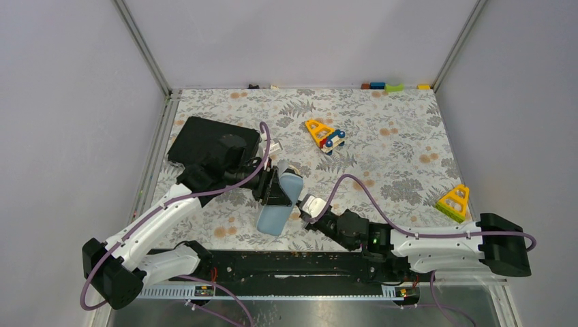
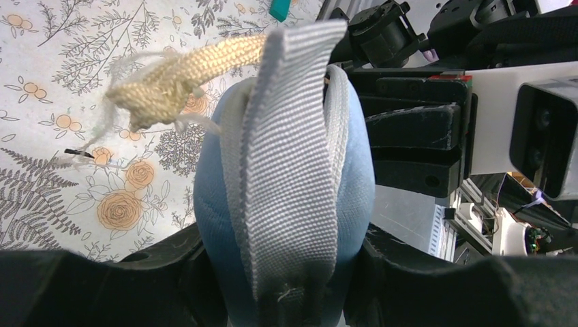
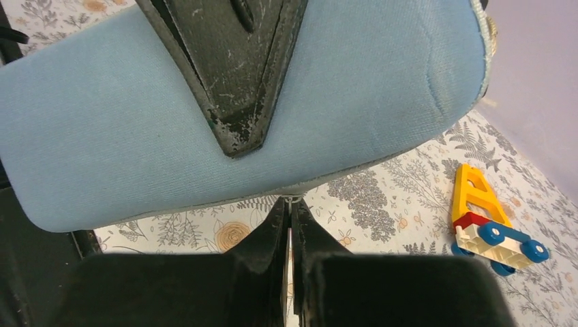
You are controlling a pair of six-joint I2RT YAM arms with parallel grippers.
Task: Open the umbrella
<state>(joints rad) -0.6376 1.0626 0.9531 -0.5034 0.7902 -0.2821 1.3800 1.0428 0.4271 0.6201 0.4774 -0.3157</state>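
A blue-grey fabric sleeve [image 1: 278, 204] with a grey webbing strip [image 2: 290, 170] is lifted off the table near the middle front. My left gripper [image 1: 276, 189] is shut on it, one finger pressed to each side [image 2: 283, 269]. A frayed tan woven strap [image 2: 178, 73] sticks out of the sleeve's far end. The rest of the umbrella is hidden inside. My right gripper [image 1: 302, 215] sits just below the sleeve's lower edge. Its jaws are shut [image 3: 291, 206] on a small metal ring [image 3: 291, 199] at that edge.
A flat black case [image 1: 211, 139] lies at the back left, under the left arm. A yellow toy car with blue wheels [image 1: 326, 134] [image 3: 492, 221] stands at the back centre. A yellow triangular block [image 1: 454, 202] sits at the right. Small coloured blocks [image 1: 393, 87] line the back wall.
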